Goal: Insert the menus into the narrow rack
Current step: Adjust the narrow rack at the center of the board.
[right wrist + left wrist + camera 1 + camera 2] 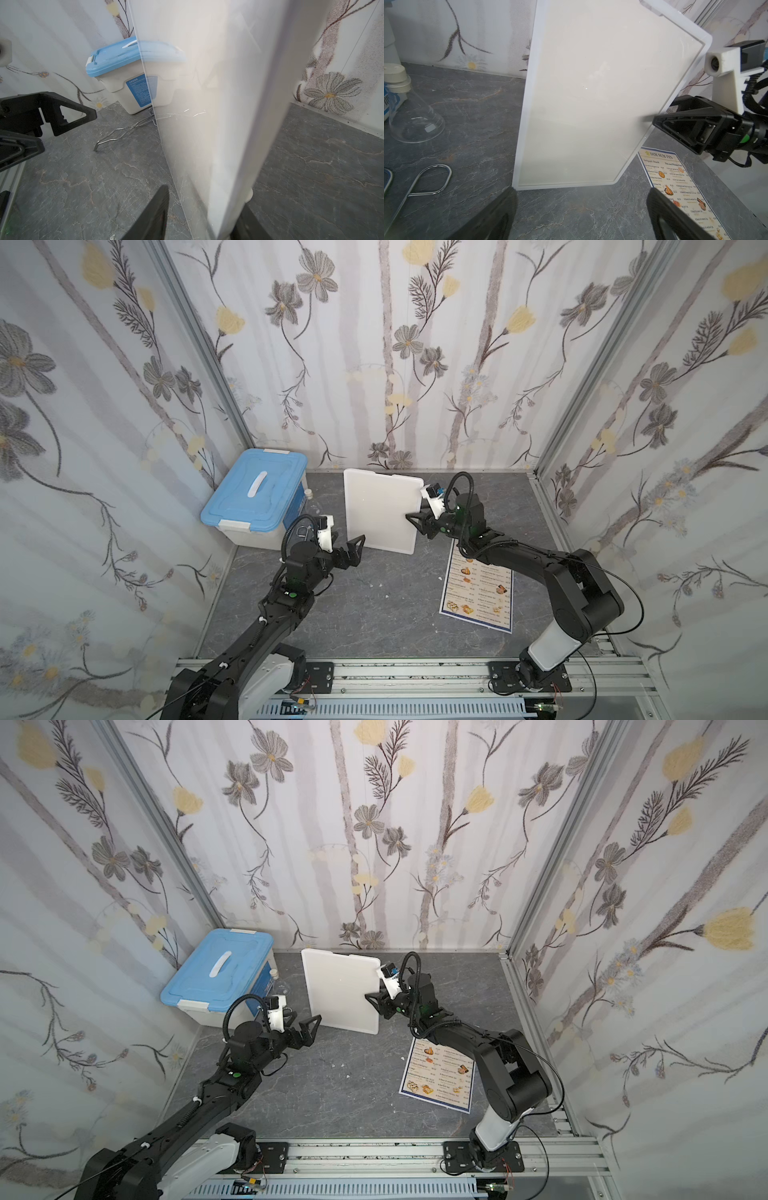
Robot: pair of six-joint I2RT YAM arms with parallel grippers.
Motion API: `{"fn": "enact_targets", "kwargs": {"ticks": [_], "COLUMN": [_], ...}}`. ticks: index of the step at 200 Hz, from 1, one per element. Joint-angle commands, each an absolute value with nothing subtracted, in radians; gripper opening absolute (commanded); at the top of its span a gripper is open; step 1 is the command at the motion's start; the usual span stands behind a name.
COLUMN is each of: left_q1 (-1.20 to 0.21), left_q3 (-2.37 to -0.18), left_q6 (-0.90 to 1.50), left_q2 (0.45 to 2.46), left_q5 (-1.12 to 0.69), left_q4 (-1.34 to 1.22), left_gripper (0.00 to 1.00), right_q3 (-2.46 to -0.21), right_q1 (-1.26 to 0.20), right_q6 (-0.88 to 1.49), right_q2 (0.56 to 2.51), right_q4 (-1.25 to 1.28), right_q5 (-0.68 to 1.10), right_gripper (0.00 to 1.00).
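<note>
Bolted to the aluminium rail (415, 672) at the near edge, both arms reach out over the grey marbled table (374, 626). The left arm (266, 626) stretches low and forward. The left gripper (354, 552) has its jaws spread wide and holds nothing, near the lower corner of the narrow rack (380, 510). That rack stands tilted on its bottom edge, close to the back wall. The right arm (582, 593) rises from its base, folds at the elbow and runs its forearm inward. The right gripper (411, 517) straddles the rack's edge on that arm's side, one finger on the near face and the other behind; whether they clamp it cannot be told. The menu (478, 597) lies flat on the table outside the rack, partly under that forearm. A blue-lidded box (253, 489) sits in the far left corner.
</note>
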State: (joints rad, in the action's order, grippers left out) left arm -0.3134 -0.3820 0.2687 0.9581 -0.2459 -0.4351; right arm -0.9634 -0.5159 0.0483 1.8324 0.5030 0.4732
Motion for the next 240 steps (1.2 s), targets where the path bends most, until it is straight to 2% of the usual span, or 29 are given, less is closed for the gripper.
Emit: {"fn": "enact_targets", "kwargs": {"ticks": [1,17,40,93,174,240], "left_q1": [-0.314,-0.314,-0.314,-0.317,-0.316,-0.316], "left_q3": [-0.388,-0.387,-0.389,-0.391,-0.397,-0.388], "left_q6": [0.253,0.253,0.253,0.260,0.280,0.306], "left_q2": [0.960,0.963,0.967,0.929,0.889,0.878], "left_q5": [-0.235,-0.234,-0.235,-0.211,-0.172,-0.178], "left_q4": [-0.446,-0.450,-0.453,-0.411,-0.376,-0.374], "left_gripper": [1.00,1.00,1.00,1.00,1.00,1.00], "right_q3": [-0.976,-0.976,-0.971,-0.942,-0.813,-0.759], "right_q1": [-0.517,-0.517,-0.519,-0.530,-0.551,-0.576], "right_q6": [0.030,0.025,0.022,0.023,-0.005,0.011], "right_q2": [1.840,1.839,1.835,1.818,1.680,1.621], "right_q4": [0.518,0.511,0.504,0.493,0.404,0.346], "right_q5": [0.488,0.489,0.500,0.495,0.439,0.375], "right_gripper": [0.37,0.34,0.24,0.18,0.17,0.21]}}
